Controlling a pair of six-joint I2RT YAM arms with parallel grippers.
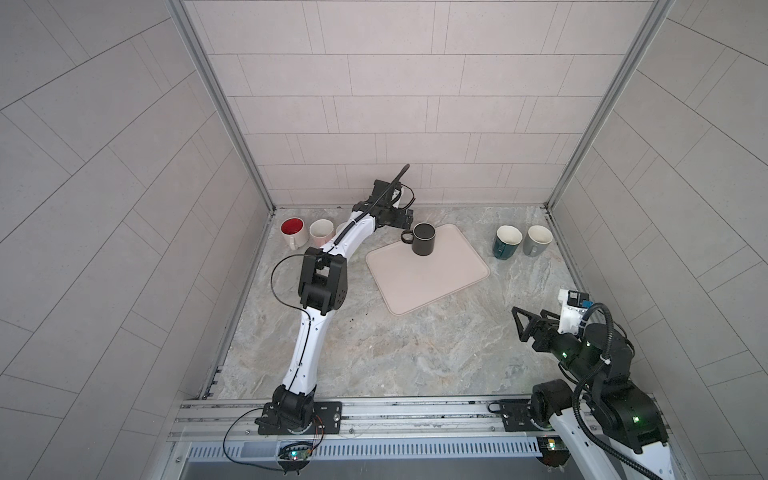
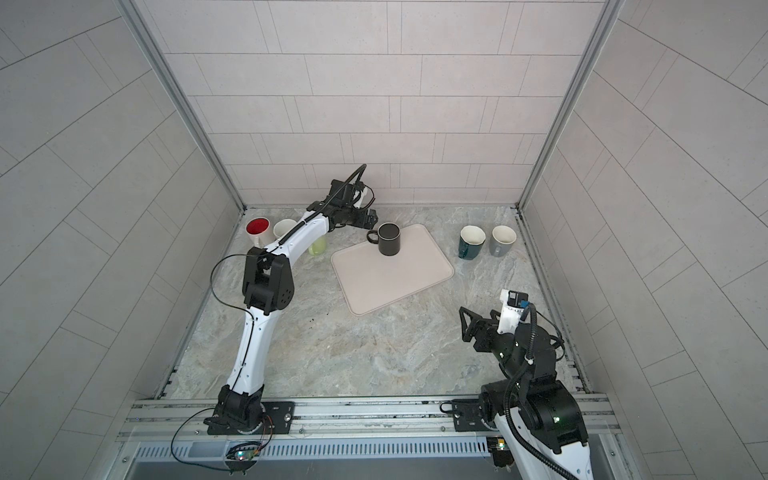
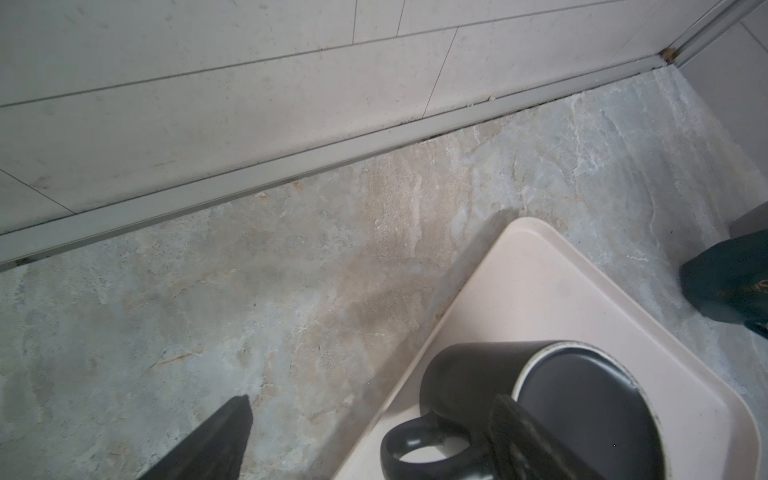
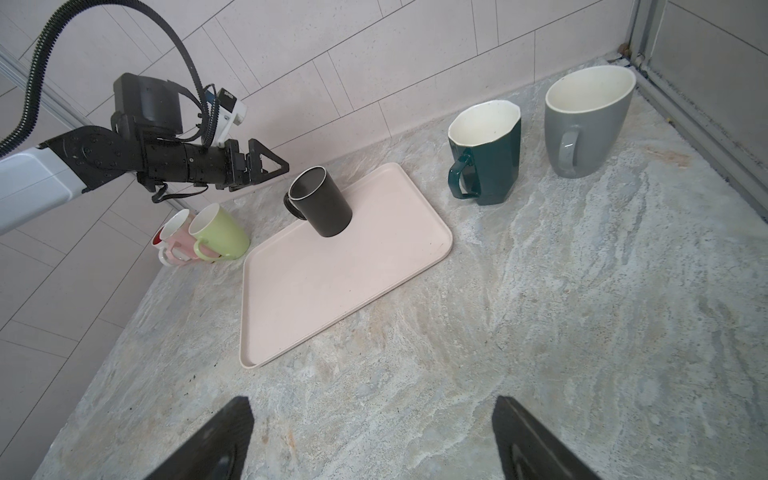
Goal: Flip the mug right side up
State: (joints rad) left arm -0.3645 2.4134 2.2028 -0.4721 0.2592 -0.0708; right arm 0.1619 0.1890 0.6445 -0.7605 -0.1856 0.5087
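A black mug (image 1: 423,239) (image 2: 389,239) (image 4: 322,203) stands mouth up at the middle of the pink tray's far edge. Its handle (image 3: 415,451) points left. My left gripper (image 1: 405,220) (image 2: 370,220) (image 4: 270,166) (image 3: 372,401) hangs open just left of the mug's rim. In the left wrist view the handle lies between the spread fingers, and one finger (image 3: 519,432) crosses in front of the mug body (image 3: 478,378). My right gripper (image 1: 528,320) (image 2: 471,320) (image 4: 374,403) is open over bare table at the near right, holding nothing.
A red-lined white mug (image 1: 293,230), a pale pink mug (image 1: 321,230) and a green mug (image 2: 318,247) stand at the back left, partly under my left arm. A teal mug (image 1: 507,243) and a grey mug (image 1: 538,241) stand at the back right. Walls enclose three sides.
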